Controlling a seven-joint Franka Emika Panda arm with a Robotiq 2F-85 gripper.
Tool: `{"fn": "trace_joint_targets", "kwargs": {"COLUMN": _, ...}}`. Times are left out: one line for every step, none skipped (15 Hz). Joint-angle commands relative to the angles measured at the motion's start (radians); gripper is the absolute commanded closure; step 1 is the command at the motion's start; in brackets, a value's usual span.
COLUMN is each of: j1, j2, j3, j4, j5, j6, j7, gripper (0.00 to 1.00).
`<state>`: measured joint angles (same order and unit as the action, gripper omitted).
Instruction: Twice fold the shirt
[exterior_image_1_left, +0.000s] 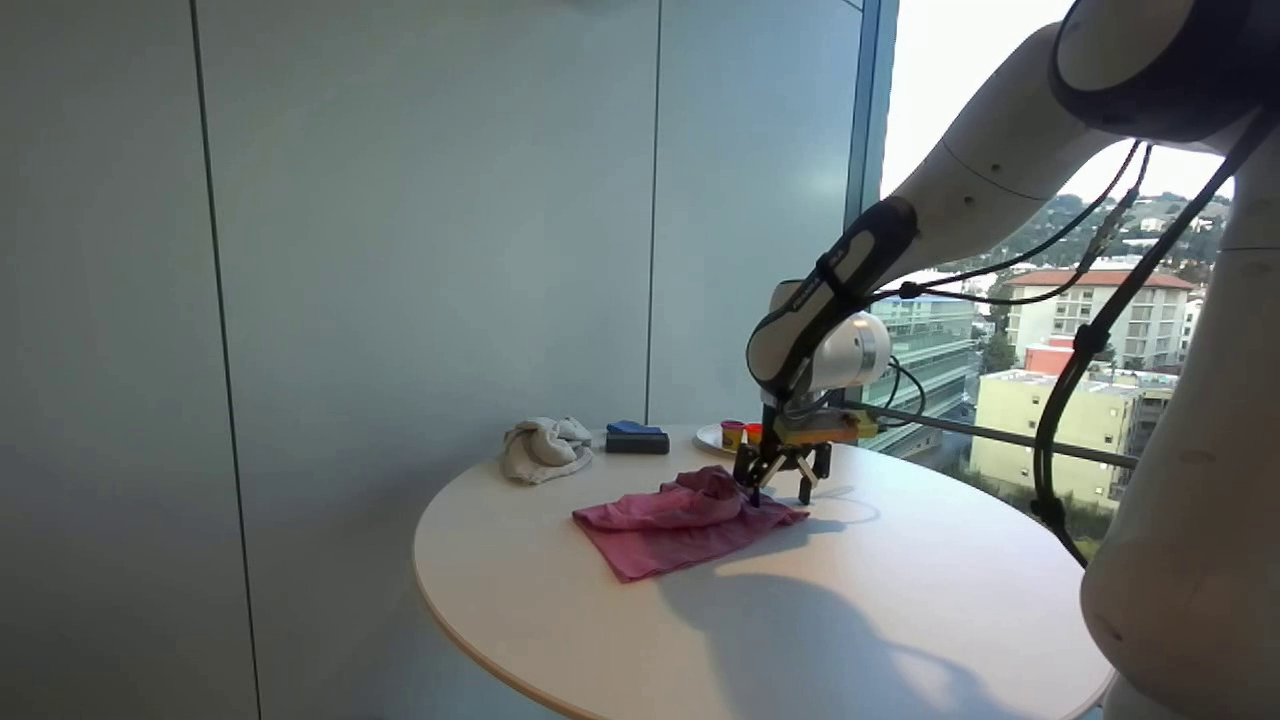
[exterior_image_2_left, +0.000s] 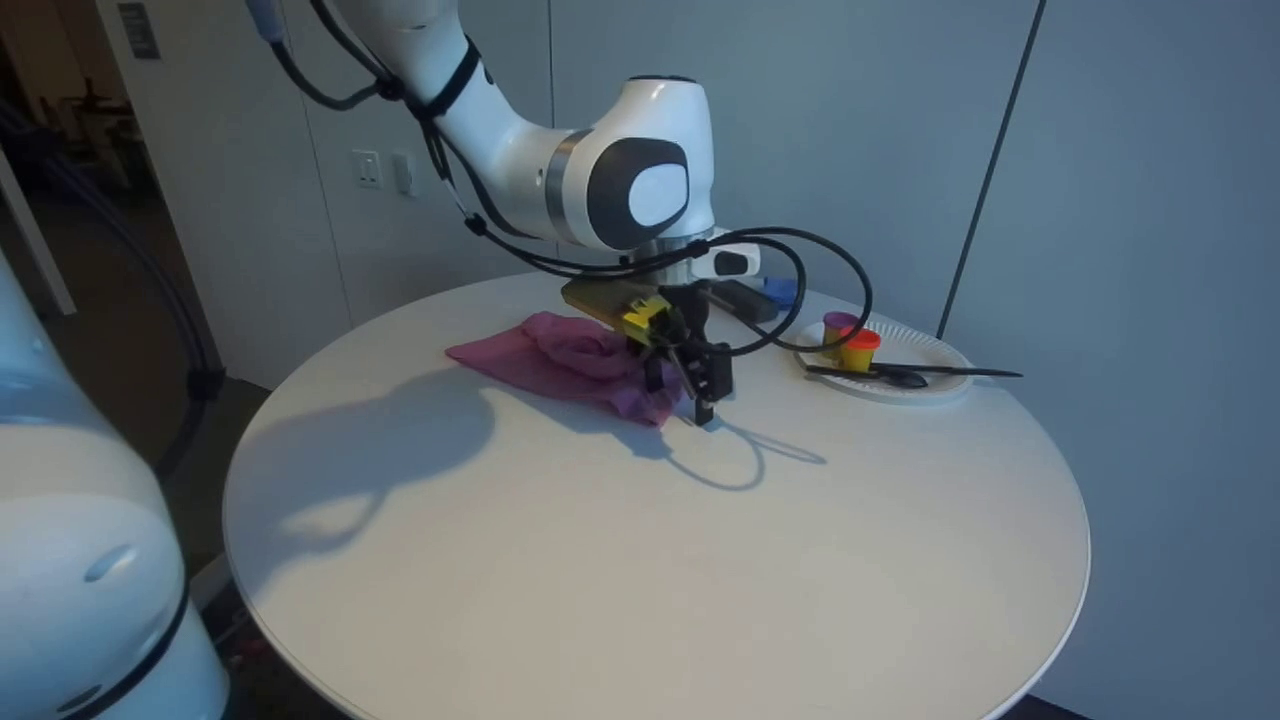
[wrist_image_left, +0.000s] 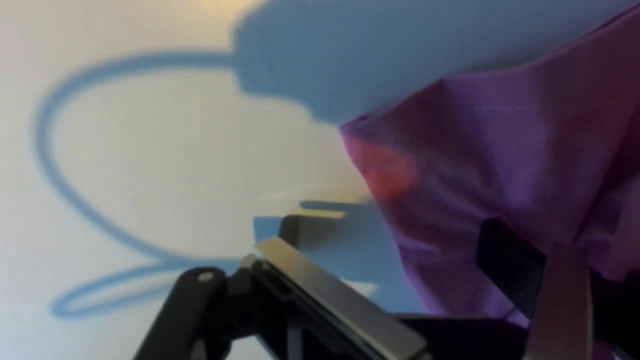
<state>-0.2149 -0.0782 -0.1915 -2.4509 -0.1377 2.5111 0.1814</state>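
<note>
The pink-magenta shirt (exterior_image_1_left: 655, 545) lies bunched and partly folded on the round white table, with a raised crumpled heap at its back. It also shows in an exterior view (exterior_image_2_left: 505, 365), where the arm hides part of it. In the wrist view the shirt (wrist_image_left: 505, 150) fills the right side, with a corner pointing left. My gripper (exterior_image_1_left: 780, 498) is open and points down at the shirt's edge. In the wrist view the gripper (wrist_image_left: 392, 241) has one finger over the shirt and one over bare table beside it. The shirt's edge runs between the fingers. Nothing is gripped.
On the table (exterior_image_2_left: 650, 600), a beige cloth (exterior_image_1_left: 546, 450) and a black box (exterior_image_1_left: 637, 443) with a blue item on it stand at the back. A white plate (exterior_image_2_left: 925, 350) holds a yellow tub with red lid (exterior_image_2_left: 859, 350), a purple-lidded tub (exterior_image_2_left: 838, 326) and dark cutlery (exterior_image_2_left: 900, 377).
</note>
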Motion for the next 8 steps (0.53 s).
{"fn": "trace_joint_targets", "kwargs": {"j1": 0.016, "j2": 0.0, "j3": -0.009, "j4": -0.055, "j5": 0.093, "j6": 0.176, "j7": -0.164, "gripper": 0.38}}
{"fn": "trace_joint_targets", "kwargs": {"j1": 0.023, "j2": -0.001, "j3": -0.011, "j4": -0.065, "j5": 0.136, "j6": 0.207, "j7": -0.222, "gripper": 0.44}}
{"fn": "trace_joint_targets", "kwargs": {"j1": 0.029, "j2": -0.005, "j3": -0.014, "j4": -0.073, "j5": 0.187, "j6": 0.225, "j7": -0.276, "gripper": 0.51}}
{"fn": "trace_joint_targets", "kwargs": {"j1": 0.036, "j2": -0.006, "j3": -0.016, "j4": -0.078, "j5": 0.236, "j6": 0.237, "j7": -0.33, "gripper": 0.57}}
{"fn": "trace_joint_targets", "kwargs": {"j1": 0.044, "j2": -0.005, "j3": -0.017, "j4": -0.079, "j5": 0.289, "j6": 0.246, "j7": -0.387, "gripper": 0.66}}
{"fn": "trace_joint_targets", "kwargs": {"j1": 0.049, "j2": -0.004, "j3": -0.017, "j4": -0.079, "j5": 0.329, "j6": 0.246, "j7": -0.432, "gripper": 0.72}}
{"fn": "trace_joint_targets", "kwargs": {"j1": 0.059, "j2": -0.006, "j3": -0.018, "j4": -0.079, "j5": 0.382, "j6": 0.244, "j7": -0.487, "gripper": 0.78}}
{"fn": "trace_joint_targets", "kwargs": {"j1": 0.067, "j2": -0.007, "j3": -0.02, "j4": -0.076, "j5": 0.43, "j6": 0.235, "j7": -0.536, "gripper": 0.87}}
